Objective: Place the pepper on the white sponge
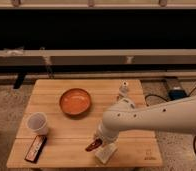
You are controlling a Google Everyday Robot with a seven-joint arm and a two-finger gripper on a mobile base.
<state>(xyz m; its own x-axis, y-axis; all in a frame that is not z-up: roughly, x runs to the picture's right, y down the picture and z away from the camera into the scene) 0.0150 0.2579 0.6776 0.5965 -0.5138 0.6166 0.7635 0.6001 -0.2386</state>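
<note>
The pepper (93,145) is slim and red and hangs in my gripper (97,141), low over the wooden table (66,125). The white sponge (105,153) lies flat just right of and below the pepper, near the table's front edge, partly hidden by my arm. My gripper is shut on the pepper, close to the sponge's left end. My white arm (156,117) reaches in from the right.
An orange bowl (75,101) stands at the table's middle back. A translucent white cup (38,123) stands at the left. A dark flat bar with red-orange markings (35,148) lies at the front left. A small whitish bottle (124,89) stands at the back right.
</note>
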